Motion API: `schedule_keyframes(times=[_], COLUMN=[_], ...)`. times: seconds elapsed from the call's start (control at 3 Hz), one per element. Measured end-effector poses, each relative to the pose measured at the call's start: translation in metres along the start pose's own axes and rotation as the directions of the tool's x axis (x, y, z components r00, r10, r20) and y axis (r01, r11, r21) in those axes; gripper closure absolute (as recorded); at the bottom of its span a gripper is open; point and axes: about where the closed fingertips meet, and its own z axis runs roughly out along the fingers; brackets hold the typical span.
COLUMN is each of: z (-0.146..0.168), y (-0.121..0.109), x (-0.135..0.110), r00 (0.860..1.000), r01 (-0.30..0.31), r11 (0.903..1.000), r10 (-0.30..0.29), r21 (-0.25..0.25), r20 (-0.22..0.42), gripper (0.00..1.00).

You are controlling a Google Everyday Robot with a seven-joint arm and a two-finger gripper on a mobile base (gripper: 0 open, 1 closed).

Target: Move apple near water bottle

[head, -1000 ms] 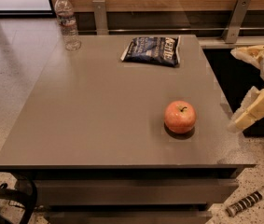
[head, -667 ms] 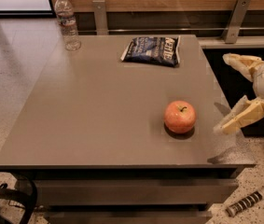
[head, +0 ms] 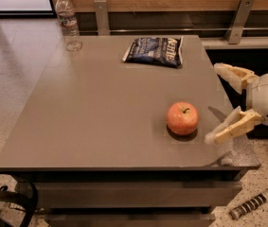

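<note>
A grey table [head: 100, 117] fills most of the frame, its flat top carrying everything the task concerns. The surface between the things is bare, so a straight path across it from lower right to upper left looks possible.

The claw [head: 214, 103] reaches in from the right edge at mid height, on a pale arm. Its two fingers are spread wide and hold nothing. One finger lies over the table's right edge and the other sits lower, just right of the apple, apparently not touching it. The opening faces left towards the fruit and looks wider than it, which suggests an approach lined up to take the apple between the fingers from the side.

A dark blue chip bag [head: 155, 51] lies flat near the top centre of the table. It sits to the right of the diagonal between fruit and bottle, so it should not get in the way.

The water bottle [head: 68, 25] stands upright at the table's upper left corner, close to the edge, well apart from everything else. Being tall and light, it would probably tip if bumped, so the apple is best set down beside it and not pushed against it.

The apple [head: 183, 118] rests stem up at the lower right of the table, near the front edge. It has not been grasped, and nearly the whole diagonal of the table lies between it and the bottle.
</note>
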Motion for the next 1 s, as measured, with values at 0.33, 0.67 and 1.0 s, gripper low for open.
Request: schedule_keyframes(times=[0.33,0.67,1.0], z=[0.017,0.036,0.065], y=[0.012,0.016,0.019], x=[0.007,0.015,0.028], r00=[0.998,0.996,0.99], r01=[-0.052,-0.089,-0.14], r11=[0.9978,0.9938,0.9864], r10=[0.054,0.09,0.137], r21=[-0.04,-0.067,-0.086], r20=[0.038,0.025,-0.042], gripper=[0.0,0.0,0.0])
